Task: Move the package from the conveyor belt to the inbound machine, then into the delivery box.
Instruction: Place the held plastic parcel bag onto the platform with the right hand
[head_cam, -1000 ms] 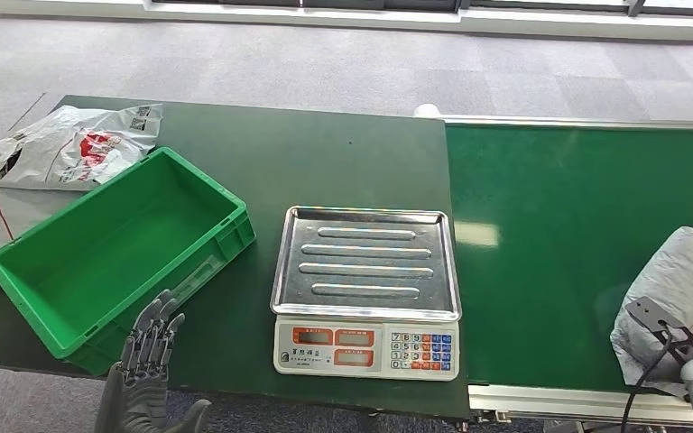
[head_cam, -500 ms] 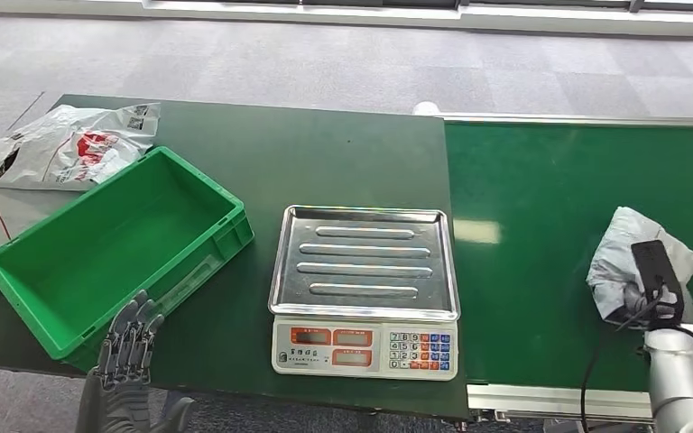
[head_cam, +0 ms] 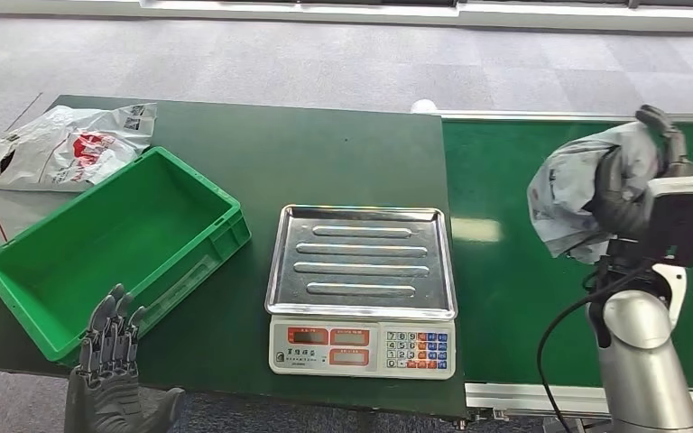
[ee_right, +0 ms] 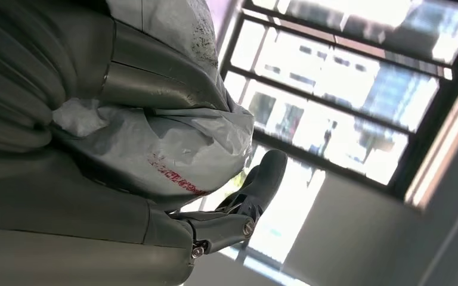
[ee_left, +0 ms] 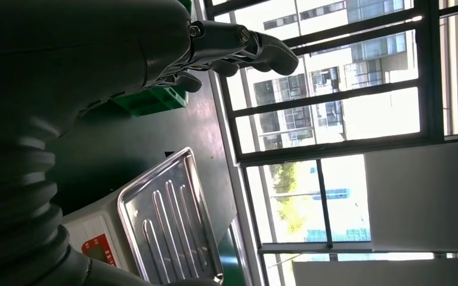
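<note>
Since prev frame right hand [head_cam: 627, 185] w/ package [head_cam: 567, 194] gripped has lifted off belt [head_cam: 523, 298], now above it; left hand [head_cam: 108, 347] open, idle; carry level, set flat mid scale tray [head_cam: 361, 262].

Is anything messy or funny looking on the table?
Two flat grey mail bags lie crumpled behind the green box, partly hanging off the table's edge. The box sits askew, not square to the scale. The package in the right hand is wrinkled and squashed. Nothing looks spilled or broken.
</note>
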Available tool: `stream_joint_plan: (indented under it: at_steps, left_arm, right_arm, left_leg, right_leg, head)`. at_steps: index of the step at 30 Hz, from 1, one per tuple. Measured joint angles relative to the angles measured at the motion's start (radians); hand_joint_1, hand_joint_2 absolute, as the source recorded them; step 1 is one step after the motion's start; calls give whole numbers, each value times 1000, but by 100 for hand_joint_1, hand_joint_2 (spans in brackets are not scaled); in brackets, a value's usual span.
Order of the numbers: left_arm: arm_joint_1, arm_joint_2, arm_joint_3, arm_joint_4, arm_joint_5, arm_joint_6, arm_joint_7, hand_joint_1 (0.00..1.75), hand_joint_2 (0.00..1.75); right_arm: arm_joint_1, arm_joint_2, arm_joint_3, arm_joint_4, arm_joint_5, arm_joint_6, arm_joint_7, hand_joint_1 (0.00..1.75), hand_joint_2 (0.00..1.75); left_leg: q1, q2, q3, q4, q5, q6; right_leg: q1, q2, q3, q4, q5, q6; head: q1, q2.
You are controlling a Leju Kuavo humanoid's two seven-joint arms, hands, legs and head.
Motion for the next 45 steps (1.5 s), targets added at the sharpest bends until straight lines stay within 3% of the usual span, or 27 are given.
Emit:
stream_joint_plan:
  at_steps: [6, 11, 15, 20, 24, 28, 32, 38, 42, 45]
  left_arm:
    - [-24, 13, -23, 19, -13, -3, -13, 0, 175]
    - [-40, 30, -42, 40, -13, -3, -13, 0, 175]
    - [-51, 45, -53, 58, -11, -3, -12, 0, 175]
    - [-69, 54, -66, 76, -3, -9, 3, 0, 175]
    - [-88, 57, -80, 87, 2, -26, 26, 0, 175]
    - [-109, 60, -93, 99, 10, -46, 44, 0, 175]
    - [-135, 63, -103, 112, 11, -66, 54, 0, 175]
    - [-170, 64, -108, 131, -3, -84, 80, 0, 175]
    - [-187, 60, -108, 139, -43, -79, 101, 0, 175]
    - [-188, 60, -108, 140, -52, -74, 106, 0, 175]
  right_arm:
    - [-37, 57, 263, 1, 158, 158, 184, 175, 175]
    - [-79, 118, 389, 51, 201, 224, 286, 175, 175]
    - [-113, 163, 445, 115, 205, 256, 312, 0, 175]
    - [-124, 218, 466, 166, 215, 254, 317, 0, 175]
    - [-124, 259, 463, 187, 201, 218, 314, 0, 0]
    - [-126, 285, 438, 200, 113, 210, 271, 0, 0]
    - [-129, 302, 423, 211, -11, 261, 224, 0, 0]
    - [-132, 317, 419, 235, -141, 378, 287, 0, 0]
    - [-122, 325, 414, 240, -116, 301, 187, 0, 175]
    - [-119, 327, 412, 238, -103, 275, 161, 0, 175]
  left_leg:
    - [0, -1, 0, 0, 2, -2]
    - [1, -1, -1, 0, 2, -2]
    - [1, -1, -1, 0, 2, -2]
    - [1, -1, -1, 0, 2, -2]
    - [1, -1, -1, 0, 2, -2]
    - [1, -1, -1, 0, 2, -2]
    - [1, -1, -1, 0, 2, -2]
    - [1, -1, 0, 0, 2, -2]
    - [1, -1, 0, 1, 2, -3]
    - [1, -1, 0, 1, 2, -3]
  right_leg:
    - [0, -1, 0, 0, 1, -1]
    - [0, 0, -1, 0, 1, -1]
    - [0, 0, -1, 0, 1, -1]
    - [0, 0, -2, 0, 1, -1]
    - [0, 0, -2, 0, 1, -1]
    - [0, 0, -2, 0, 1, -1]
    - [0, 0, -2, 0, 1, -1]
    - [0, 0, -2, 0, 1, -1]
    - [0, 0, -2, 0, 1, -1]
    - [0, 0, -2, 0, 1, -1]
  head:
    - [0, 0]
    - [0, 0]
    - [0, 0]
    - [0, 0]
    - [0, 0]
    - [0, 0]
    - [0, 0]
    - [0, 0]
    - [0, 0]
    - [0, 0]
